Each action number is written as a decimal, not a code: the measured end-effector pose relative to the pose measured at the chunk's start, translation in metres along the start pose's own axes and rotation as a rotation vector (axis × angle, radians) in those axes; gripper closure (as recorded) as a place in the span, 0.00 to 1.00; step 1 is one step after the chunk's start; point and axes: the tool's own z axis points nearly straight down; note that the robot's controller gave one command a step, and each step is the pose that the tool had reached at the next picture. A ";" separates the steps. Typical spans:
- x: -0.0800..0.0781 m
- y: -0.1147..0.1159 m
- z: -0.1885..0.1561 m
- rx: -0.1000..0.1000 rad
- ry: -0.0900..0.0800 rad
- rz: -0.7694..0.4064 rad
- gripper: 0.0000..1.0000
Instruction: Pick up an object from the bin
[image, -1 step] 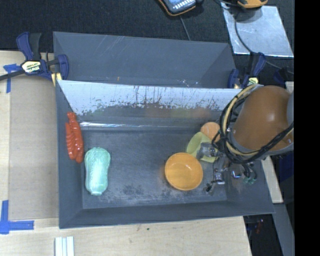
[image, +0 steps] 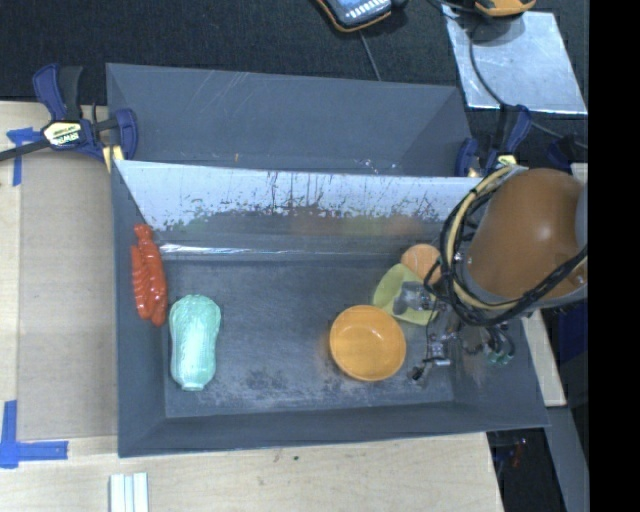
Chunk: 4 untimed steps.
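My gripper (image: 434, 350) is low in the bin's right end, just right of an orange bowl (image: 367, 343) that lies open side up on the floor. A yellow-green, leaf-like thing (image: 392, 290) lies right behind the bowl, partly under the gripper's body. Beyond that, a small orange rounded thing (image: 421, 262) rests against the back slope.
At the bin's left end, a pale green cabbage-like toy (image: 194, 340) lies lengthwise, with a red bumpy oblong thing (image: 148, 275) against the left wall beside it. The arm's orange dome and cables hang over the right wall.
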 end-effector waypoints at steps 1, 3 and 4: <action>0.005 0.003 0.088 0.001 -0.005 -0.163 0.00; 0.004 0.026 0.059 -0.001 0.001 -0.245 0.00; 0.005 0.033 0.088 0.004 -0.014 -0.264 0.00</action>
